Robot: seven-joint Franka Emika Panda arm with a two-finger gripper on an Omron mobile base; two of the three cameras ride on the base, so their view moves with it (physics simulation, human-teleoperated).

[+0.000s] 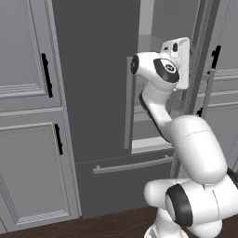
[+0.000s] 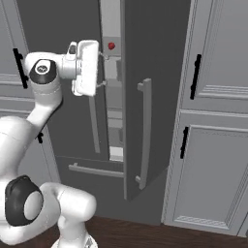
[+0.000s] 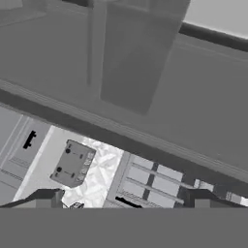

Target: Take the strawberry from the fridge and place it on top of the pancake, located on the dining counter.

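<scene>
Scene: a simulated kitchen; a white robot arm stands facing the fridge (image 2: 145,58), a tall dark grey unit between light grey cabinets (image 2: 218,145) with black handles.
Fridge: its right door (image 2: 150,97) stands partly open, leaving a narrow gap that shows a pale interior with shelves; a long pale bar handle (image 2: 144,133) runs down that door's edge.
Strawberry: the strawberry (image 2: 111,46), a tiny red berry, sits inside the fridge on an upper shelf, near the shelf's front edge, seen through the gap in the right base view.
Gripper: the gripper (image 2: 102,70) is raised to about the berry's level, just outside the gap and a little below the berry. Its fingers (image 3: 48,198) stand spread wide and hold nothing.
Hand camera: it looks at grey fridge panels and, past them, a pale countertop with a dark cooktop-like shape; the berry is not picked out here.
Step in hand: judged to be pushing the right door wider open from inside its edge; the berry is not yet grasped.
Next move: likely to keep swinging the right door further open, before reaching for the berry.
Pancake and dining counter: still to come.
</scene>
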